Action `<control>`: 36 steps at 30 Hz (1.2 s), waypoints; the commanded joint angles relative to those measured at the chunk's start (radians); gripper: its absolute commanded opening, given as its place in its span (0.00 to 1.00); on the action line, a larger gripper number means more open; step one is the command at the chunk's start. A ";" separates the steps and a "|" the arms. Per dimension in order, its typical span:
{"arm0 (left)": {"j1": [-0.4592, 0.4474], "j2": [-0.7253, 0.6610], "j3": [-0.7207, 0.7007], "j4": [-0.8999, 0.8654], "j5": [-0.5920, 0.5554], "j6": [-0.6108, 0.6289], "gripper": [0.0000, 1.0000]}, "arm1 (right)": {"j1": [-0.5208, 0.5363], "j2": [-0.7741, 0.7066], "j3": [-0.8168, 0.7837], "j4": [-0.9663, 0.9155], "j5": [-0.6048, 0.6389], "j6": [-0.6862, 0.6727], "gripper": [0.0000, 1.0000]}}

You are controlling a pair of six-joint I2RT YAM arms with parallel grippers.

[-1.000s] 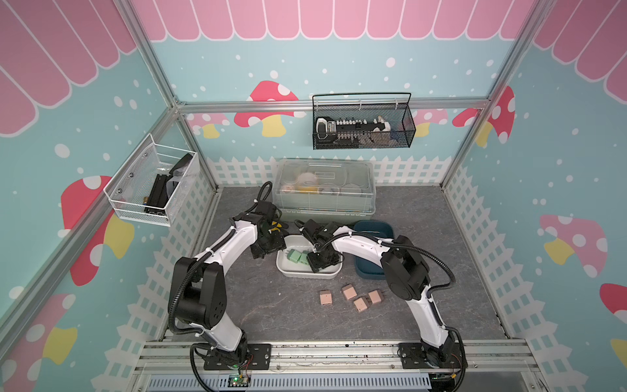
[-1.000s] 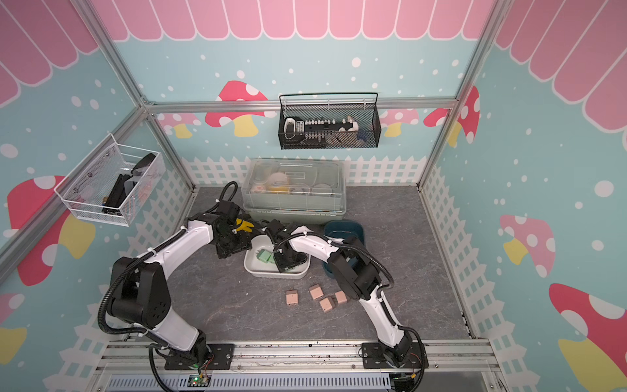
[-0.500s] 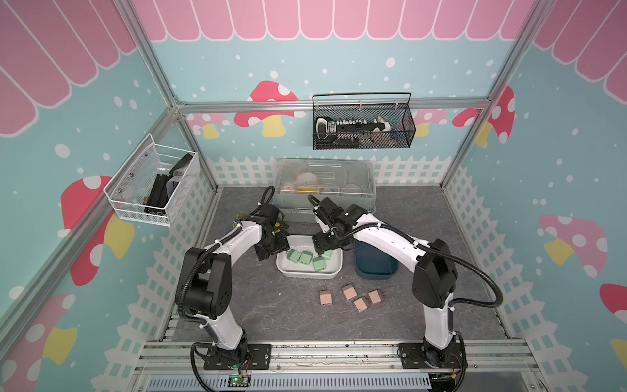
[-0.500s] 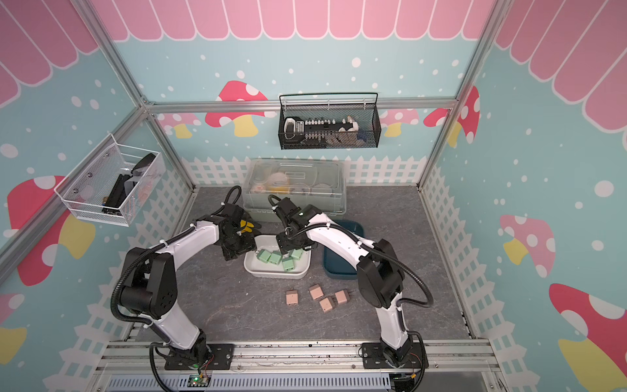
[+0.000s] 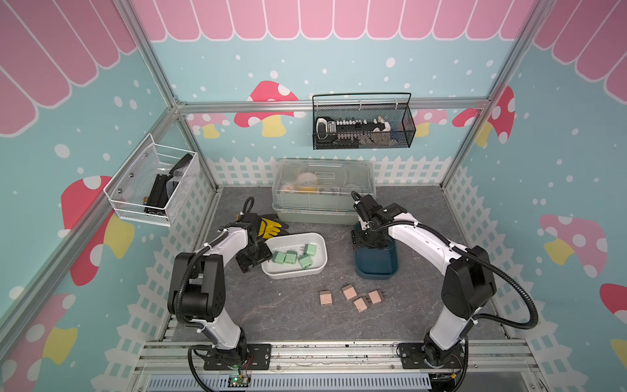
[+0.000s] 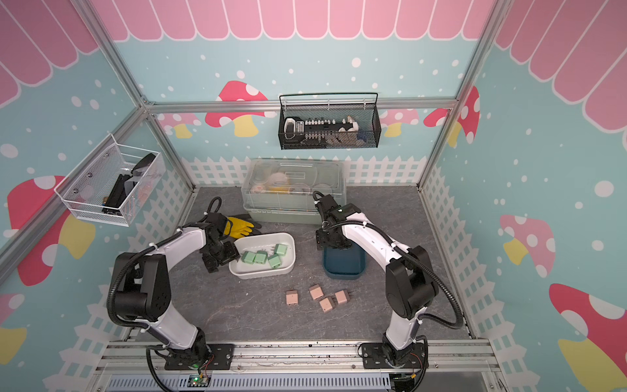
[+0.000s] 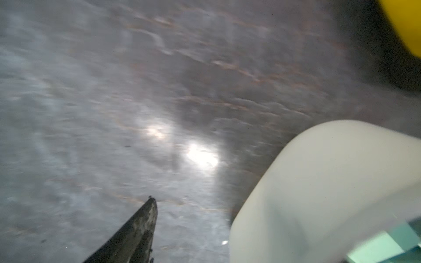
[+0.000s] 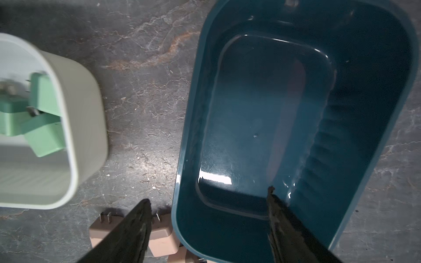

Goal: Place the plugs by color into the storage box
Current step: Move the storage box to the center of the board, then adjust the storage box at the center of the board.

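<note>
You have four green plugs (image 5: 291, 258) lying in the white tub (image 5: 295, 273); the teal tub (image 5: 376, 268), at its 3 o'clock, is empty. Four pink plugs (image 5: 349, 292) lie on the desk (image 5: 271, 319) at the tubs' 6 o'clock. Your right fingers (image 8: 136, 227) hang spread over the teal tub, holding nothing. Your left fingers (image 7: 141, 227) sit at the white tub's 9 o'clock; they are part open

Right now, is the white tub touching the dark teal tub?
Apart. The right wrist view shows a strip of bare grey tabletop between the white tub and the dark teal tub.
</note>
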 commanded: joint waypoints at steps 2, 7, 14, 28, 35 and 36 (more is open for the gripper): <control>0.004 -0.089 0.072 -0.092 -0.120 -0.003 0.77 | 0.008 0.075 0.030 0.013 -0.049 0.017 0.77; -0.017 -0.092 0.136 -0.110 -0.086 0.017 0.78 | 0.009 0.175 0.046 0.000 -0.075 0.021 0.76; -0.032 -0.111 0.106 -0.120 -0.087 -0.005 0.78 | -0.013 0.098 -0.078 -0.113 0.076 -0.054 0.76; -0.130 -0.016 0.150 -0.099 -0.074 -0.053 0.78 | -0.229 -0.254 -0.234 -0.250 0.222 -0.132 0.80; -0.146 -0.020 0.168 -0.099 -0.072 -0.048 0.78 | -0.251 -0.134 -0.083 -0.064 -0.015 -0.004 0.80; -0.146 -0.026 0.166 -0.098 -0.071 -0.047 0.78 | -0.256 -0.094 -0.043 -0.045 -0.043 0.015 0.80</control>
